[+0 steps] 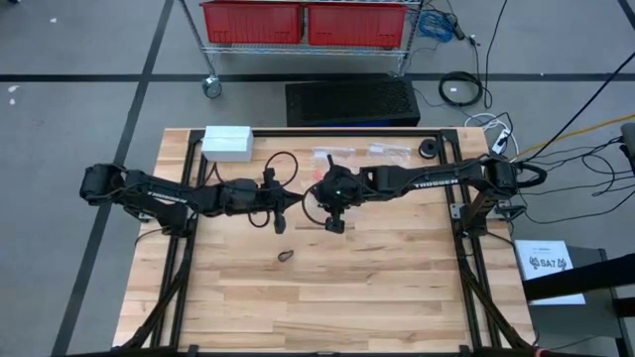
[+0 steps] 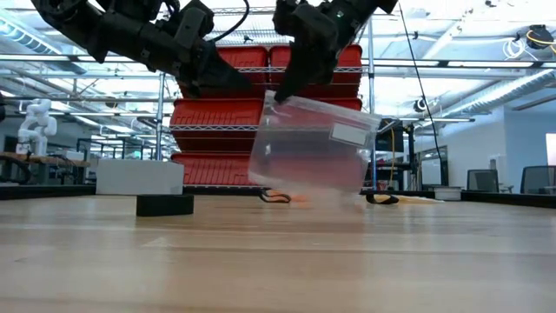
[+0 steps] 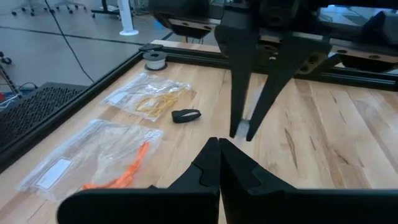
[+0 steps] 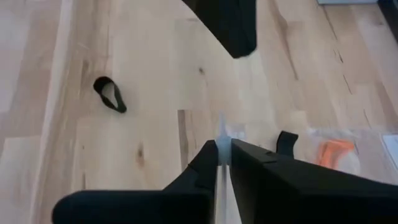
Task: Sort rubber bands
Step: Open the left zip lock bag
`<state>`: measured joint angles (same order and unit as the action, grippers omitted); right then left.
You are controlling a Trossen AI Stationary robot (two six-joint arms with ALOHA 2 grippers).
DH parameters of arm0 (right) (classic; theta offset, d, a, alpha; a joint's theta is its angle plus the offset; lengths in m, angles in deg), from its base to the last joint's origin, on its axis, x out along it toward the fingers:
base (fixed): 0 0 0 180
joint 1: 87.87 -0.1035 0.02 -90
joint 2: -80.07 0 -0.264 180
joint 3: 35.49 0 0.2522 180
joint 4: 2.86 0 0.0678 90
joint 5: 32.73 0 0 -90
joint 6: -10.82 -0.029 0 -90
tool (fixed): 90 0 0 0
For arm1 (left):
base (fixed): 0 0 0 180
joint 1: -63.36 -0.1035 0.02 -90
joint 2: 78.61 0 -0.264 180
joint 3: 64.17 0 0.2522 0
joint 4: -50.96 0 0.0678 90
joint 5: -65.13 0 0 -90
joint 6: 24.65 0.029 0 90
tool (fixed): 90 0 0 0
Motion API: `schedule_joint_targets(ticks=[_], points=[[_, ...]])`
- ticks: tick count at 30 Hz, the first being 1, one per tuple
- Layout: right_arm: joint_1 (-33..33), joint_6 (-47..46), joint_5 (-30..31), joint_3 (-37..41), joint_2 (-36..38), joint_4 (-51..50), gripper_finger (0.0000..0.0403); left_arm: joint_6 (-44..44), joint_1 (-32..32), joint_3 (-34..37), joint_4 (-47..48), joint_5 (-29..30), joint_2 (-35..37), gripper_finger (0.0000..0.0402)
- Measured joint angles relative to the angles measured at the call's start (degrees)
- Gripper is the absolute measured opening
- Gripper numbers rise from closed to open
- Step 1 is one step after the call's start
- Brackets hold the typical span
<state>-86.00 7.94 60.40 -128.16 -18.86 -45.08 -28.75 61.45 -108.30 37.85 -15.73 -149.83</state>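
My right gripper (image 2: 282, 89) is shut on a clear plastic bag (image 2: 313, 143) with a white label, above the table's middle. My left gripper (image 3: 219, 144) is shut and empty, just to the left of it (image 1: 281, 220). One black rubber band (image 1: 286, 256) lies on the bare wood nearer the front; it also shows in the right wrist view (image 4: 111, 94). Another black band (image 3: 186, 116) lies by a bag of tan-yellow bands (image 3: 155, 99). Orange-red bands (image 3: 124, 171) lie in another clear bag. My right gripper pinches the clear bag by its top edge (image 4: 222, 132) between its two fingers, which come from above and point down. The bag hangs below the fingers, tilted, and seems clear of the table in the low view.
A white box (image 1: 227, 142) stands at the table's far left. The black band nearer the front lies on the wood. A roll (image 1: 429, 149) sits near the far right edge. The two bags with bands lie along the far edge (image 1: 332, 157). Bare wood lies toward the front.
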Motion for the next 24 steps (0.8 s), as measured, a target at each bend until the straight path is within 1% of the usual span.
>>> schedule_joint_targets(ticks=[2,4,8,12,14,17,24], points=[[-0.2,0.6,0.0,0.0,0.0,0.3,0.001,0.0,0.0,0.0,0.0,-1.6,0.0,0.0007],[-0.4,0.9,0.0,0.0,0.0,0.8,0.001,-0.1,0.0,0.0,0.0,-4.3,0.0,0.0022],[-0.6,1.9,-0.1,0.0,0.0,1.5,0.0009,-1.3,0.0,0.0,-0.7,-7.4,0.0,0.0069],[-0.8,2.4,-0.1,0.0,0.0,2.4,0.0009,-3.5,0.0,0.0,-0.7,-8.6,0.0,0.0119],[-0.8,2.9,-0.1,0.0,0.0,2.7,0.0009,-4.7,0.0,0.0,-1.0,-9.0,0.0,0.0136],[-0.9,3.3,-0.2,0.0,0.0,3.1,0.0009,-4.8,0.0,0.0,-1.0,-8.9,0.0,0.0146],[-0.9,4.0,-0.3,0.0,0.0,3.8,0.0009,-6.1,0.0,0.0,-0.9,-8.8,-0.9,0.0148]])
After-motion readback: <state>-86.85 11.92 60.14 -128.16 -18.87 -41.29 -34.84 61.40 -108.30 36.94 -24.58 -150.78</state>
